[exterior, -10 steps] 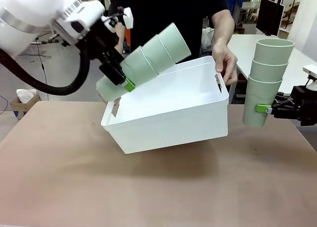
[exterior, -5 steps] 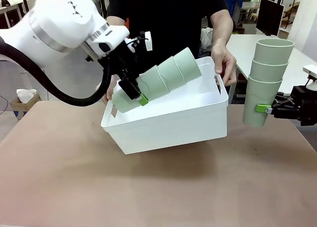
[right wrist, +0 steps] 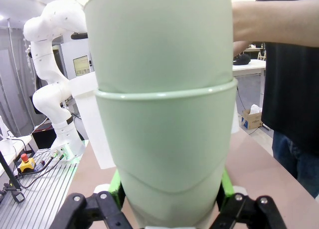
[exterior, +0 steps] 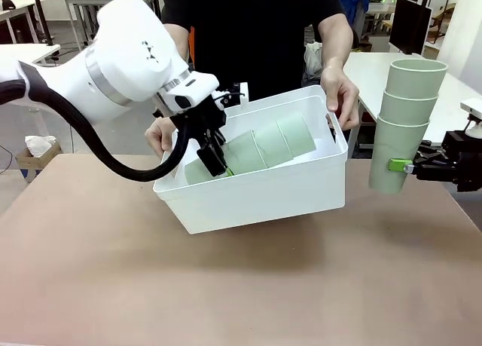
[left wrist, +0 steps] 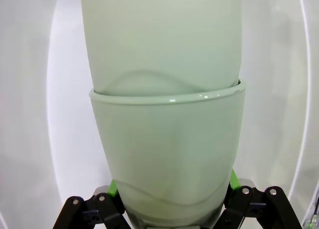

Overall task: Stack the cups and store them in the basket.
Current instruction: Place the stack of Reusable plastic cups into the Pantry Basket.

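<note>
Inside the white basket (exterior: 256, 195), the left gripper (exterior: 216, 162) is clamped on the bottom cup of a three-cup stack (exterior: 265, 144), with its green pads pressed against the cup's sides near the base. The stack lies almost on its side within the basket, base toward the gripper and open mouth toward the far right corner. Whether it touches the basket floor cannot be told. The basket is tilted, its opening turned toward the robot. The person grips it with one hand (exterior: 160, 135) at the left end and the other hand (exterior: 340, 97) at the right rim. Well apart, past the basket's right wall, the right gripper (exterior: 404, 166) is closed on the lowest cup of a second three-cup stack (exterior: 407, 116), which is held upright above the table (exterior: 226, 286).
</note>
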`<state>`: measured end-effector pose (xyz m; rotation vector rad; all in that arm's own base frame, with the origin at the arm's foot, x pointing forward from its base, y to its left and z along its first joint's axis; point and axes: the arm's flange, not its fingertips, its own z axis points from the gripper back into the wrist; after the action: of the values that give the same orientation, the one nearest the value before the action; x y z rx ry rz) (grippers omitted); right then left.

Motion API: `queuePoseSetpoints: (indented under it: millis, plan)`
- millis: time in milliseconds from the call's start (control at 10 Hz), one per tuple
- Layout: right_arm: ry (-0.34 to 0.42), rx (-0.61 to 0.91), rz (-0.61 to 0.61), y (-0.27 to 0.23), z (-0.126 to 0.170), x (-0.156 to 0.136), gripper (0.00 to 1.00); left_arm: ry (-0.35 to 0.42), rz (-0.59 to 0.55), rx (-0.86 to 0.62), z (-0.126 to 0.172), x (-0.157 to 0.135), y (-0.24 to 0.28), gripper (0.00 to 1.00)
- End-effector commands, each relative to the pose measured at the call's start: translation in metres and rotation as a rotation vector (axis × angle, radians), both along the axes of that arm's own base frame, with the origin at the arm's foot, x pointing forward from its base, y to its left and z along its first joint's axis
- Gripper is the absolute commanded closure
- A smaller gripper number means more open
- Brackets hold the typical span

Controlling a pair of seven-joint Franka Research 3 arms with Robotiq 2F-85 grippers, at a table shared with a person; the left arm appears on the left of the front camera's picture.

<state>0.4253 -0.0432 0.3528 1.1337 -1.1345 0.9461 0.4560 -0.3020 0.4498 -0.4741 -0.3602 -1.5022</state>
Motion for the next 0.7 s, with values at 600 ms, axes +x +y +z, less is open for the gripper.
queuePoseSetpoints:
  millis: [600]
  plan:
    - [-0.012, -0.004, 0.004, 0.001, 0.006, 0.002, 0.14, -0.067, 0.035, 0.040, -0.037, 0.004, -0.024, 0.15]
